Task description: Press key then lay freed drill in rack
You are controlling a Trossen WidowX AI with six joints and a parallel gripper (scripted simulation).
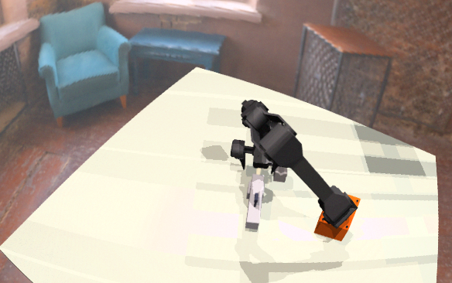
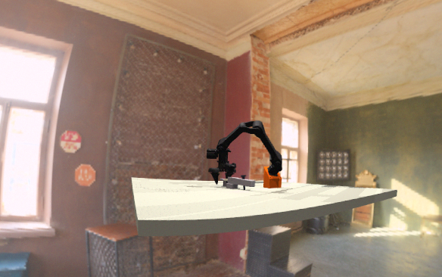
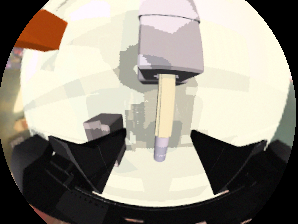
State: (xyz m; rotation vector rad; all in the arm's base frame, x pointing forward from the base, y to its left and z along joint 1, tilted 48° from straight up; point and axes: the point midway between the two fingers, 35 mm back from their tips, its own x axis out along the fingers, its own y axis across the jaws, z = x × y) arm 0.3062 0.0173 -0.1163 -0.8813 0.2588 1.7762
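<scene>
The end effector [image 3: 157, 156] is spread wide and holds nothing, with the drill [image 3: 162, 119] lying straight ahead between its fingers, long axis pointing away.

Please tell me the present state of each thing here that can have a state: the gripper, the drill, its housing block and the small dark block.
gripper: open wide, holding nothing, fingers on either side of the drill.
drill: lying flat, one end inside the housing, not gripped.
housing block: resting on the table.
small dark block: beside the drill, apart from it.
</scene>
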